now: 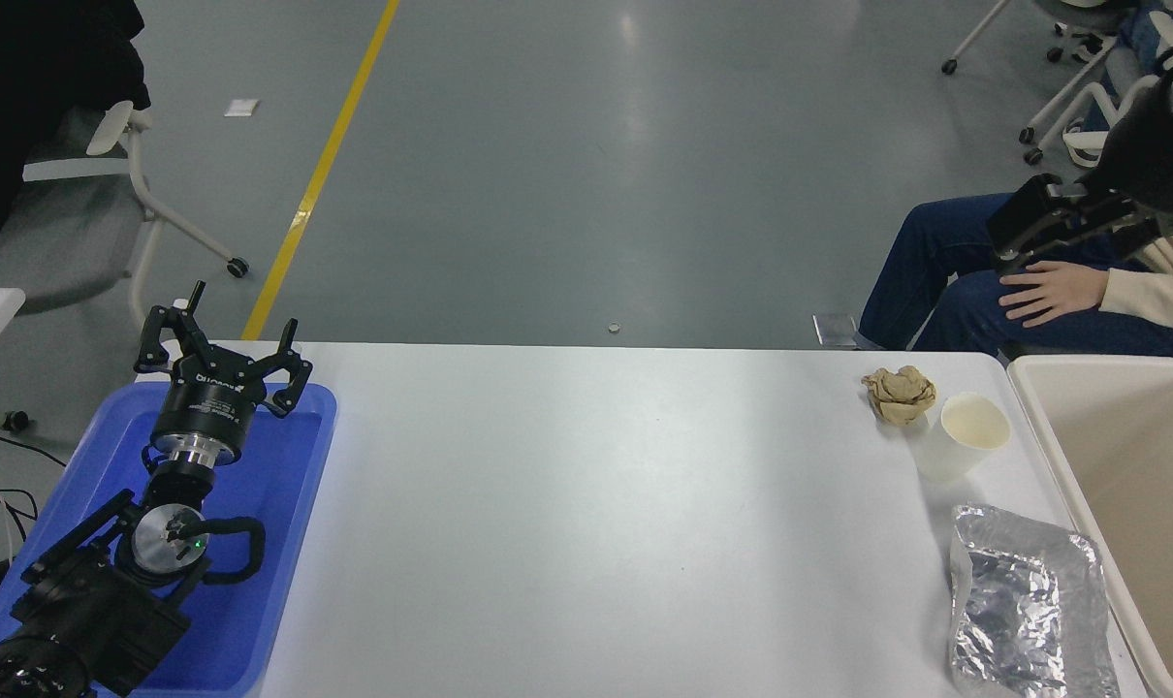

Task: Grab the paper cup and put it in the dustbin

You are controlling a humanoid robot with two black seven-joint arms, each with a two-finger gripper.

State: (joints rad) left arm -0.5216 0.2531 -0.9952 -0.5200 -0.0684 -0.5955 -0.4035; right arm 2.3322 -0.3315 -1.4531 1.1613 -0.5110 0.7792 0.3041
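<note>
The paper cup (969, 433) stands upright near the table's right end, white with a cream inside. Just to its right the beige dustbin (1134, 465) lies beyond the table edge and is cut off by the picture. My right gripper (1042, 225) hangs high at the upper right, well above and behind the cup, open with nothing in it. At the lower left my left gripper (220, 351) is parked open over the far rim of the blue tray (286, 504).
A crumpled brown paper ball (899, 395) sits against the cup's far-left side. A crinkled silver foil bag (1028, 601) lies in front of the cup. A seated person's hand (1047, 291) rests on a knee just below my right gripper. Office chairs stand on the floor behind.
</note>
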